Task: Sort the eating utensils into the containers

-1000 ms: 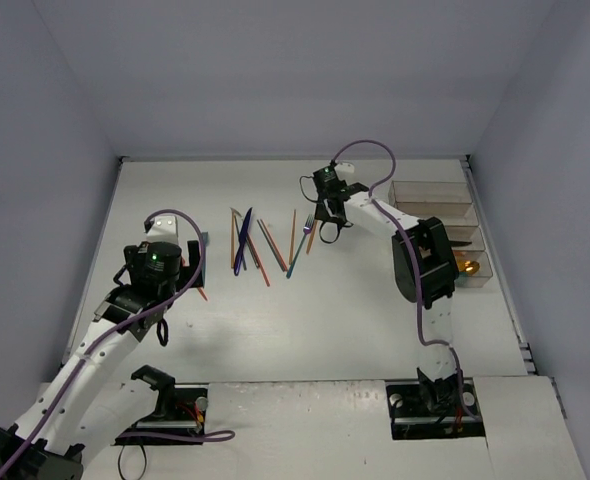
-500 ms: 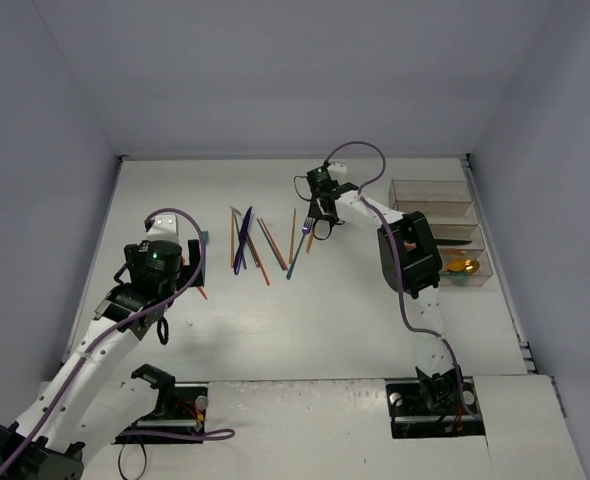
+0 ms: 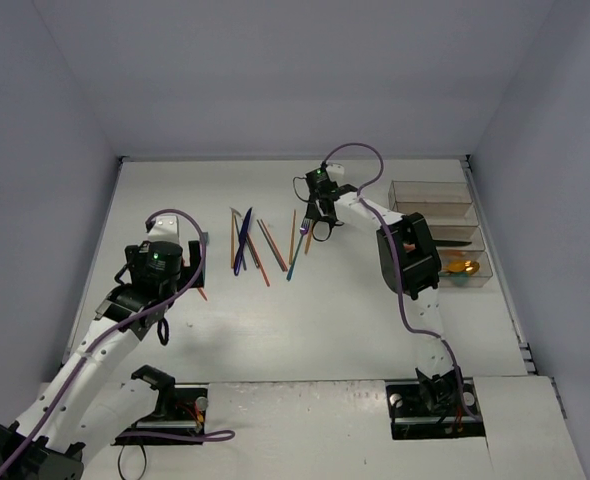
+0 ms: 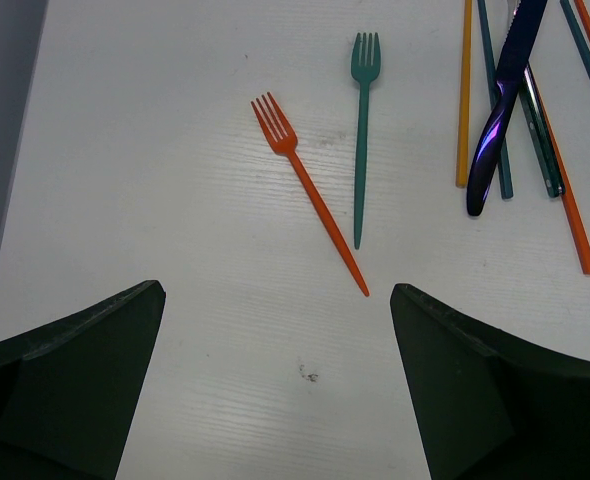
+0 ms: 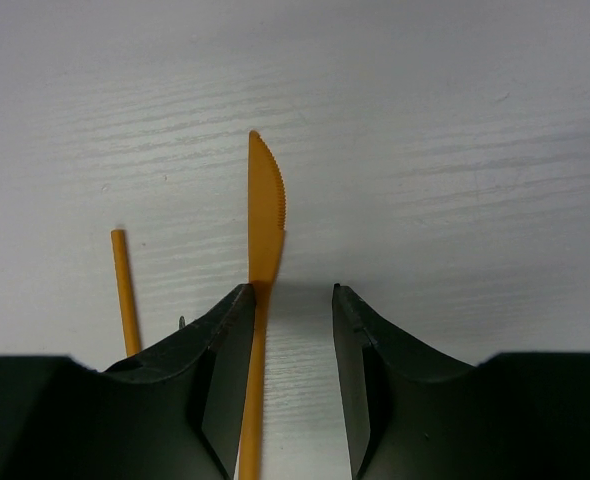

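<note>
Right wrist view, item 1: orange knife (image 5: 267, 200), flat on desk (image 5: 445, 110), serrated blade pointing away, handle running back betw. the right fingers (image 5: 220, 350). These are part-spread astride the handle and not clamped: the handle hugs one finger, w/ a clear gap to the other. Item 2: orange chopstick (image 5: 123, 290), lying beside the knife, apart from it, outside the fingers. Item 3: containers (image 3: 433, 186), a row at the desk's right edge in the top view, well apart from this pick. A gold spoon (image 3: 465, 266) lies in the nearest bin; contents of the others are too small to tell. Item 4: loose utensils (image 3: 243, 242), fanned mid-desk. Item 5: left fingers (image 4: 75, 380), spread wide, holding nothing, over orange fork (image 4: 305, 190) & teal fork (image 4: 361, 140). Step in hand, by my reckoning: grasp the knife. To do it well I'd shift sideways until the handle sits centred, else closing may shove or spin it. I'd get right down to desk level, since the handle looks thin & flat, then close slowly and confirm both fingers bite before lifting straight up, keeping clear of the chopstick. Which bin takes knives I can't tell yet.
</note>
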`<state>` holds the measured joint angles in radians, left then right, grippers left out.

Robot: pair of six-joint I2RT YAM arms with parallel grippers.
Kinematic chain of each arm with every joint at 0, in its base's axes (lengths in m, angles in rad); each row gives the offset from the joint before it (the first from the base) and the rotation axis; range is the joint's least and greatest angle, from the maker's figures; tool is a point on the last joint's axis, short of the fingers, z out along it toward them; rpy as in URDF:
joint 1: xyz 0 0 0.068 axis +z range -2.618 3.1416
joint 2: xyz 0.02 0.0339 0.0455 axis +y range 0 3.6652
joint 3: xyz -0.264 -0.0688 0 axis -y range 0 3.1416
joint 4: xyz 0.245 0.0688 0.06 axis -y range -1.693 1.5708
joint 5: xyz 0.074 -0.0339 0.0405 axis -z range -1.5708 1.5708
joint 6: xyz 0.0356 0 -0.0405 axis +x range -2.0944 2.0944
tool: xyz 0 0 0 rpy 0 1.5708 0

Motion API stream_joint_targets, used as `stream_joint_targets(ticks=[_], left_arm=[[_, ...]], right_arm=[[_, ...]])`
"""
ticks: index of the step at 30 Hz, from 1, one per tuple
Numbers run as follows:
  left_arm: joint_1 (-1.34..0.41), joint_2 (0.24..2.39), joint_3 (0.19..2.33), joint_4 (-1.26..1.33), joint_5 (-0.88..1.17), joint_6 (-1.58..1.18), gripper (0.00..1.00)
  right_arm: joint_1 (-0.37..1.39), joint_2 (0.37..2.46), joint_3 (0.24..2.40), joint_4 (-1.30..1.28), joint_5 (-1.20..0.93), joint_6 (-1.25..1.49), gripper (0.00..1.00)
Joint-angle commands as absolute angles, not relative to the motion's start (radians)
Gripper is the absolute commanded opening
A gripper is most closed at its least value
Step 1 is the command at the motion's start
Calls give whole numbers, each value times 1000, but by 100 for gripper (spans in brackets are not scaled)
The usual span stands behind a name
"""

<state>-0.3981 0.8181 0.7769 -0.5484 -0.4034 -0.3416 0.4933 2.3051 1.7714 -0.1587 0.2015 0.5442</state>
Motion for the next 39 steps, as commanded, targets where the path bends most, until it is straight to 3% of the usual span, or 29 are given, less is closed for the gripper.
stream_joint_targets(ticks=[1, 22, 34, 39], left_arm=[[-397, 823, 816, -514, -405, -330, 96], [-398, 826, 816, -510, -393, -331, 96], [-399, 829, 816, -507, -382, -330, 96], [-399, 831, 816, -506, -377, -330, 96]], right_arm=[[534, 2275, 1750, -147, 182, 540, 34], [580, 2187, 1608, -135, 134, 417, 34], [597, 2145, 1492, -176, 97, 316, 26], [613, 2141, 1474, -237, 129, 321, 14]])
